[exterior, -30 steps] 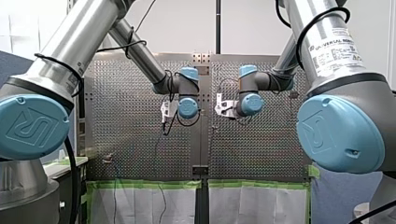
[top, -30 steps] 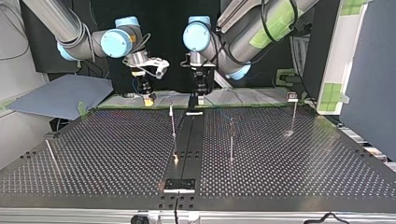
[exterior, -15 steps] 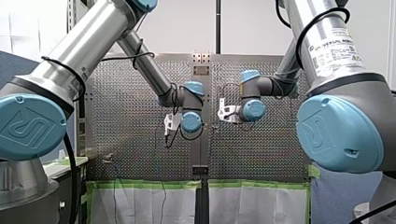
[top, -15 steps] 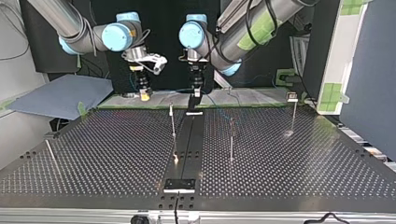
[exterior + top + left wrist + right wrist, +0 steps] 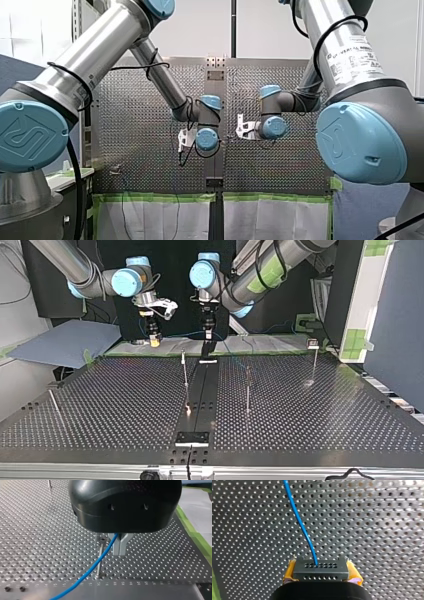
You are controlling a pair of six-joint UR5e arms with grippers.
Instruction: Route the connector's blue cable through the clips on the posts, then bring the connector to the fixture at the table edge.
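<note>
Robotics lab cell, by the evidence: two Universal Robots units, my left arm (image 5: 100, 55) and my right arm (image 5: 345, 55), over a perforated metal surface (image 5: 125, 400) edged with green tape (image 5: 155, 197), thin post (image 5: 100, 560) standing just beside my left end effector (image 5: 120, 547).

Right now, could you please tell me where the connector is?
In the right wrist view the connector sits clamped between my right claw's yellow pads, over the perforated table, with the blue cable running ahead from it.
</note>
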